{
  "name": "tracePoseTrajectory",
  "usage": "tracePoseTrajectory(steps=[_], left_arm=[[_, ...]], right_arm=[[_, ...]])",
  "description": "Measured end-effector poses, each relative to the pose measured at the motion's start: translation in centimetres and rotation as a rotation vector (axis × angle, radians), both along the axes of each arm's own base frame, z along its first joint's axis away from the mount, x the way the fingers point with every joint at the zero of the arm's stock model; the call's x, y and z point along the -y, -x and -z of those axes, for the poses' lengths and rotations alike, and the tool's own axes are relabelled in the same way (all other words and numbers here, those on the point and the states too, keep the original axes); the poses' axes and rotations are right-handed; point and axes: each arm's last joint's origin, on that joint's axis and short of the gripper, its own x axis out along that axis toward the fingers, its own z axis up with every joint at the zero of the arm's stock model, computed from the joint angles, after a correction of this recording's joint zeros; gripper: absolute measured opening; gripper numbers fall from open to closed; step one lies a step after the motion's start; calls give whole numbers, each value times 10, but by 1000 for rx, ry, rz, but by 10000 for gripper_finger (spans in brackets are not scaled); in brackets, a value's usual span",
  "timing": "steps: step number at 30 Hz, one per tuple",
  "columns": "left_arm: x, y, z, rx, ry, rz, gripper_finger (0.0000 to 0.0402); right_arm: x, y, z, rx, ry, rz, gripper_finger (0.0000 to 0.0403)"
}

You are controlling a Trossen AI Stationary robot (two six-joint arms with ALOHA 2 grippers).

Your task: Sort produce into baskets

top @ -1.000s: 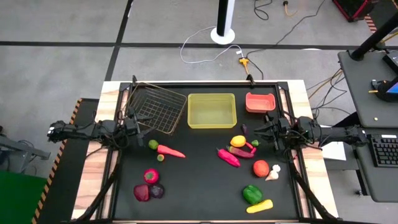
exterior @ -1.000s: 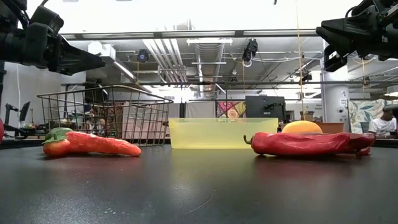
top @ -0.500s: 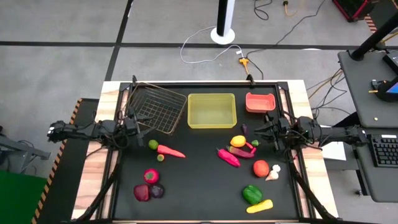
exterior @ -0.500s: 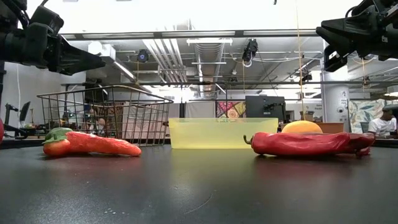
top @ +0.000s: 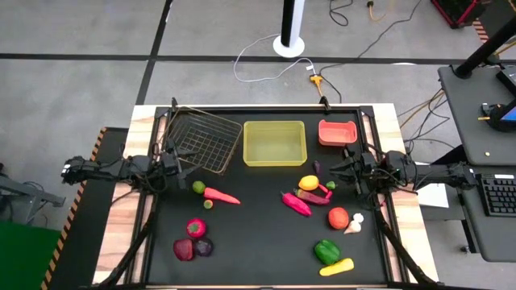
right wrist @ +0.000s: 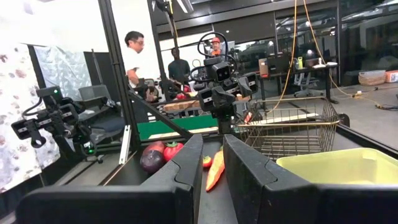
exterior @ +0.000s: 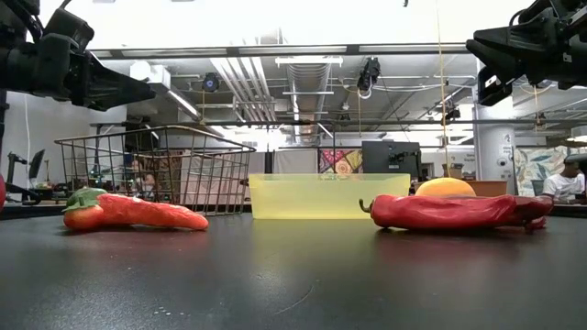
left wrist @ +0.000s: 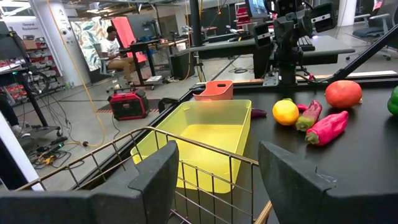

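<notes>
The produce lies loose on the black table: an orange carrot point(top: 219, 195) and a lime point(top: 198, 187) at left, a red chili point(top: 296, 204) and a yellow lemon point(top: 309, 183) in the middle, and a tomato point(top: 339, 217), garlic point(top: 354, 225) and a green pepper point(top: 326, 251) at right. Along the far edge stand the baskets: a wire basket point(top: 201, 141), a yellow-green tray point(top: 275, 142) and a salmon bin point(top: 337, 132). My left gripper point(top: 181, 167) hovers open by the wire basket's near left corner. My right gripper point(top: 334, 171) hovers open near the lemon. Neither holds anything.
Red and purple vegetables point(top: 193, 240) lie near the front left, and a yellow piece point(top: 337, 267) lies at the front right. The table's middle front is bare. People and desks show in the room beyond the table.
</notes>
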Motion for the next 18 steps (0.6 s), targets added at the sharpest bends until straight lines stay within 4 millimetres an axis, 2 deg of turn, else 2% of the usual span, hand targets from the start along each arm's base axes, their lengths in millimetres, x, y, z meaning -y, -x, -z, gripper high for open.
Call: tracePoseTrajectory(steps=[18], left_arm=[[0, 0, -1, 8, 1, 0, 203]], right_arm=[[0, 0, 0, 0, 1, 0, 57]])
